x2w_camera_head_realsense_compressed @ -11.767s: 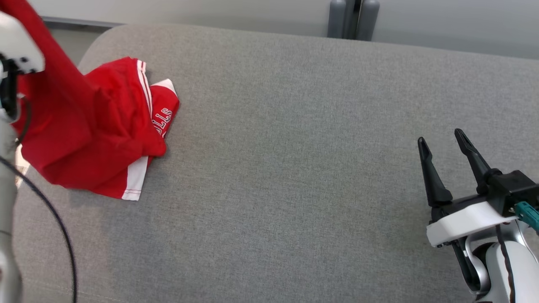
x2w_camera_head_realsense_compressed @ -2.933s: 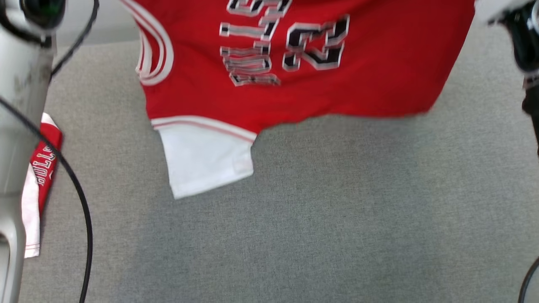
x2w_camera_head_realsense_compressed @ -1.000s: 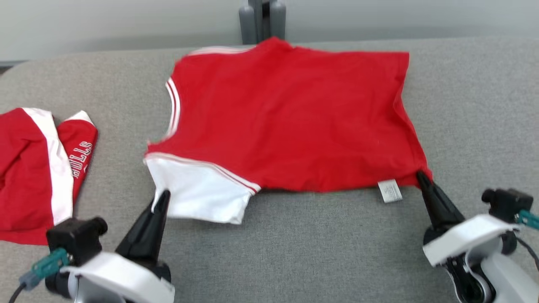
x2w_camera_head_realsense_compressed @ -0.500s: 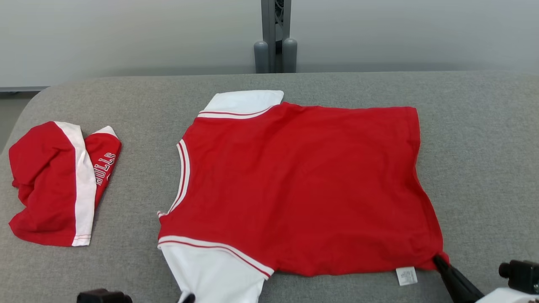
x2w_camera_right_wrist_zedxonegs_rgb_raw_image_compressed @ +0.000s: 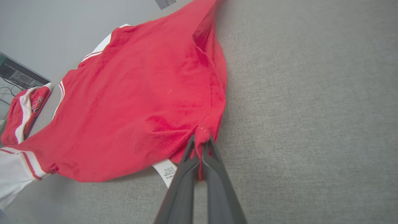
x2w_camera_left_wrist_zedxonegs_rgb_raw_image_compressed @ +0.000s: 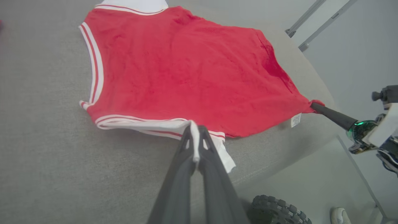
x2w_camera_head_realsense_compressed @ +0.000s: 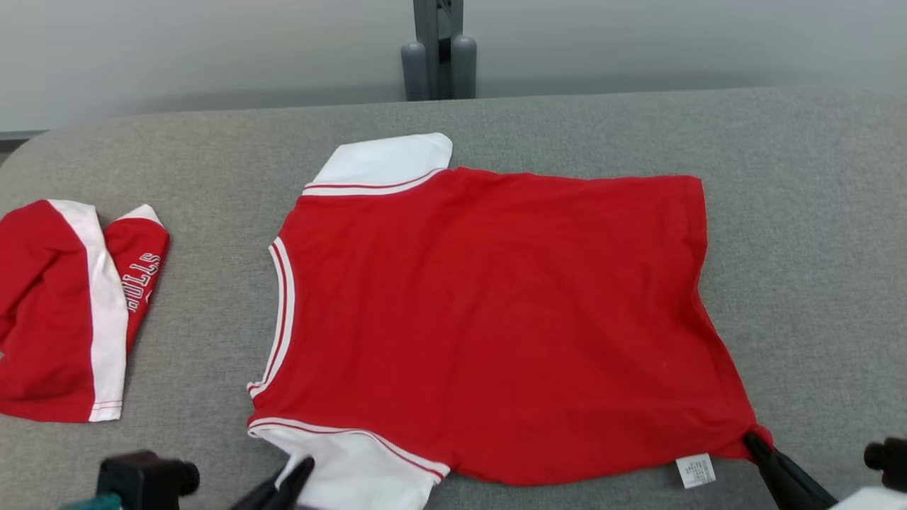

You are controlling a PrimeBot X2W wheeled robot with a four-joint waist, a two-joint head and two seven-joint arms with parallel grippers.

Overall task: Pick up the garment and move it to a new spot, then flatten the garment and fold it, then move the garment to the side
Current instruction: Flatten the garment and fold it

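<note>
The garment [x2w_camera_head_realsense_compressed: 489, 319] is a red jersey with white sleeves, spread nearly flat, plain side up, on the grey cushion [x2w_camera_head_realsense_compressed: 801, 212]. My left gripper [x2w_camera_head_realsense_compressed: 301, 469] is shut on the near white sleeve [x2w_camera_left_wrist_zedxonegs_rgb_raw_image_compressed: 174, 126] at the bottom left. My right gripper [x2w_camera_head_realsense_compressed: 752, 440] is shut on the red hem corner [x2w_camera_right_wrist_zedxonegs_rgb_raw_image_compressed: 202, 132] at the bottom right, beside a white care tag [x2w_camera_head_realsense_compressed: 695, 471]. From the left wrist, the garment [x2w_camera_left_wrist_zedxonegs_rgb_raw_image_compressed: 186, 68] stretches away to the right gripper [x2w_camera_left_wrist_zedxonegs_rgb_raw_image_compressed: 312, 105]. The fabric is pulled taut toward both grips.
A second red and white garment [x2w_camera_head_realsense_compressed: 64, 312] lies bunched at the cushion's left end, also seen from the right wrist [x2w_camera_right_wrist_zedxonegs_rgb_raw_image_compressed: 25, 112]. Grey posts [x2w_camera_head_realsense_compressed: 438, 64] stand behind the cushion. Below the front edge, floor, a tyre [x2w_camera_left_wrist_zedxonegs_rgb_raw_image_compressed: 276, 210] and a shoe [x2w_camera_left_wrist_zedxonegs_rgb_raw_image_compressed: 340, 215] show.
The garment has been laid flat on the cushion and drawn toward me. The head camera has shifted, and both grippers have taken hold of sleeve and hem corner.
</note>
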